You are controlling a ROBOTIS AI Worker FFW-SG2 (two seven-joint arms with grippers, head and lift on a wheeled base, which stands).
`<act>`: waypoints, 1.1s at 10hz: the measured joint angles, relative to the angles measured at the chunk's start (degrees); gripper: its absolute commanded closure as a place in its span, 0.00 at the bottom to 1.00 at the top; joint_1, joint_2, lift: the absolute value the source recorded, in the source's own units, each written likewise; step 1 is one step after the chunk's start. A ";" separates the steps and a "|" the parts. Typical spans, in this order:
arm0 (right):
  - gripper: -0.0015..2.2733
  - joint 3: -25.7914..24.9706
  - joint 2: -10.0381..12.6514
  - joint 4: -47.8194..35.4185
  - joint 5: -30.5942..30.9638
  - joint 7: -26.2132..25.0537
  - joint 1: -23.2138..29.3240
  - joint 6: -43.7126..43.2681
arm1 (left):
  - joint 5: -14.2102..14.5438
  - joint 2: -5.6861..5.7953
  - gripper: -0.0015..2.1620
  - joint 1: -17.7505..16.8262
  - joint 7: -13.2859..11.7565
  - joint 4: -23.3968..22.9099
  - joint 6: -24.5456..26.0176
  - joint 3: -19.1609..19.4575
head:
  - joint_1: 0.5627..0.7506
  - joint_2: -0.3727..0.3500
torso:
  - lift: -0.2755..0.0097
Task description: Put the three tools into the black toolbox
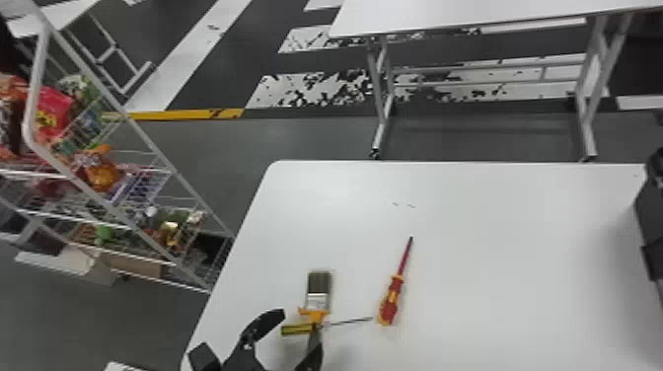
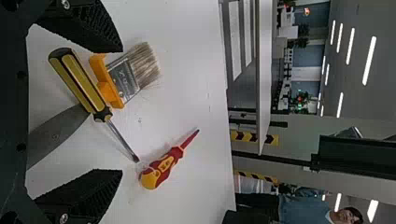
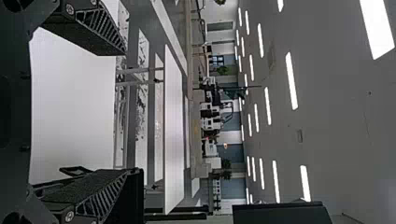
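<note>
- Three tools found lying loose on the counter (image 1: 493,296): a brush (image 1: 317,296), a yellow screwdriver (image 1: 297,329) and a red screwdriver (image 1: 389,301).
- Arrangement noted: yellow screwdriver lies crosswise over the brush, at its handle; its shaft points toward the handle of the red screwdriver, which lies beside the pair with its tip directed away from the robot.
- Left hand (image 2: 122,110): at the near end of the brush, fingers spread wide, nothing gripped.
- Right hand (image 3: 126,112): over toward the robot's right, fingers well parted, nothing gripped.
- Black shape (image 1: 652,212) at the head view's right edge: this is the toolbox.
- Step in hand, as assessed: picking up the first tool with the left hand; none of the three is stowed.
- Next move, as assessed: settle the fingers either side of one chosen handle, close firmly, then lift. Yellow screwdriver is the logical first pick, being uppermost.
- Risk recorded: a low grip could catch yellow screwdriver and brush together, or roll the screwdriver into the red one. Lift straight up before carrying it to the toolbox.
</note>
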 measured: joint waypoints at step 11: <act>0.04 -0.09 0.00 0.00 -0.17 0.00 0.35 -1.29 | 0.14 -2.04 0.04 2.69 -0.24 -0.41 -2.33 -3.98 | 0.70 0.86 | 0.79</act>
